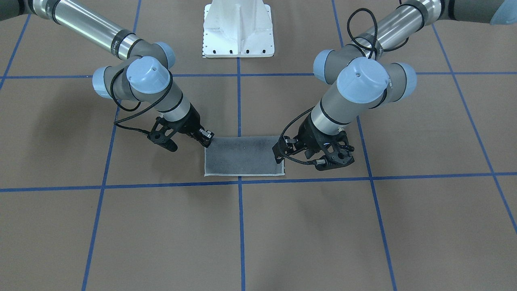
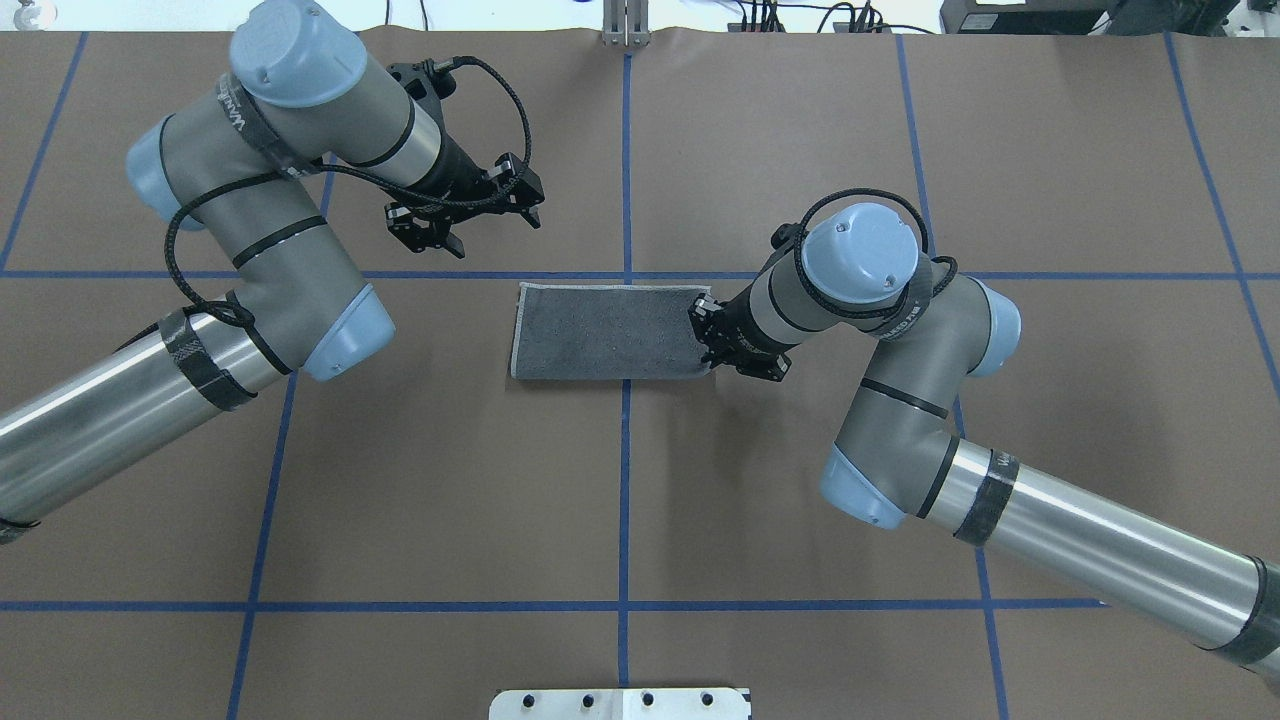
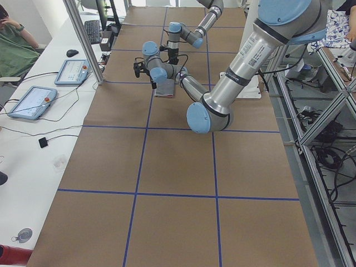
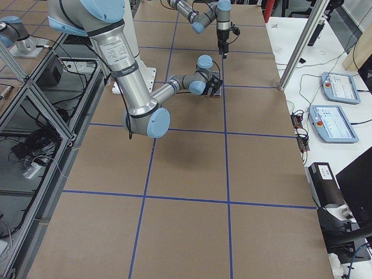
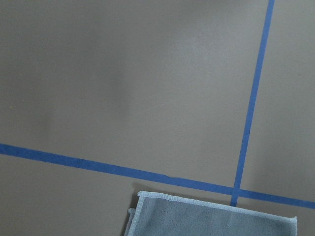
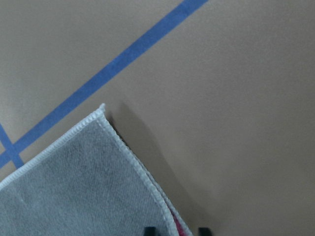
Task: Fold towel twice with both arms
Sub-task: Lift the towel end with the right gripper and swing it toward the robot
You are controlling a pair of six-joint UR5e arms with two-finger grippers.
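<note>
step: first fold judged done, second fold left | towel lay at centre of table, grey up | right gripper jaws nearly shut astride its short edge | left gripper spread wide, raised off it

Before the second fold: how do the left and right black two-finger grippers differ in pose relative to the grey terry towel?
Height: the left gripper hangs above the table; the right gripper sits low at the towel. Position: the left gripper is clear of the towel, near its far left corner; the right gripper's fingertips straddle its right short edge. Both face the table.
</note>
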